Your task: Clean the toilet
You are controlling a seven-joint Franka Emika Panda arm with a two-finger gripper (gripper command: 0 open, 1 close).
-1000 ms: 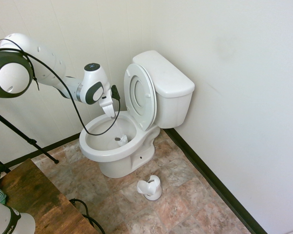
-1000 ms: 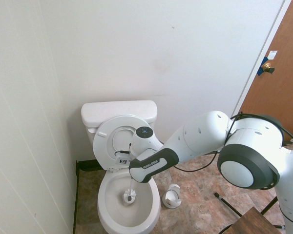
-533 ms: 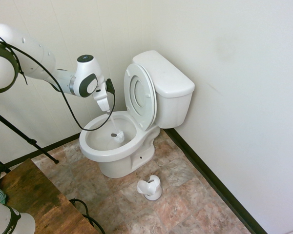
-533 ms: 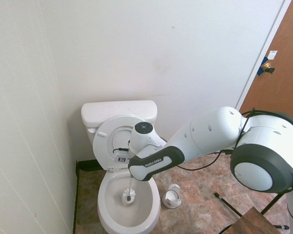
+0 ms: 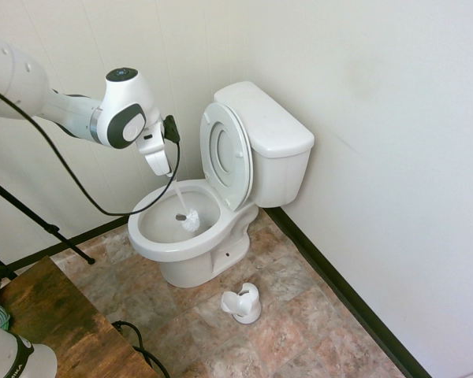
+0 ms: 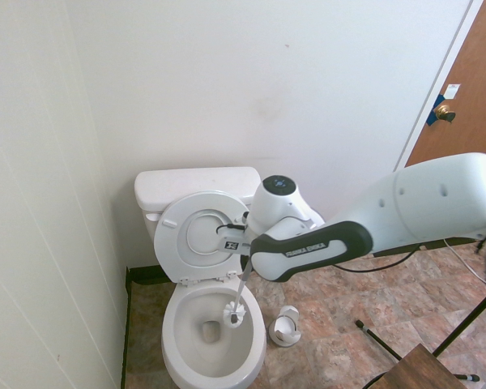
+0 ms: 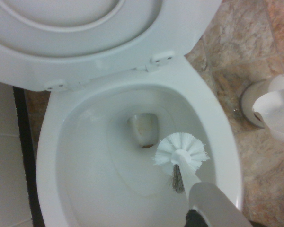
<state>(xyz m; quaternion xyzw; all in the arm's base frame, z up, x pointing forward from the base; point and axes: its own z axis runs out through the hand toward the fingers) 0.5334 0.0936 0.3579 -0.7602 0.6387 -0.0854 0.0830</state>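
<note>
On the left of the first exterior view, your arm reached in with the gripper [image 5: 161, 161] pointed steeply down, fingers clamped tight on the top of the toilet brush [image 5: 183, 206] handle. Brush head hung inside the bowl near the rim on the holder's side, above the water, not clearly touching porcelain.

Middle: the toilet [image 5: 221, 197] stood against the back wall in the corner, seat and lid both up against the tank, bowl open under the gripper. Drain looked stained in the wrist view.

Right and lower: the brush holder [image 5: 242, 303] sat on the tile floor just beside the bowl's base, apart from it.

Risks as I judged them:
- Wet bristles over the rim would drip on the floor if you carried the brush out fast.
- Long handle gripped only at the top; a knock on the rim could twist it in the fingers or pull it loose.
- Raised seat was near the wrist; a sideways swing could bump it down.
- Holder was small and light; an off-centre insert could tip it.
</note>
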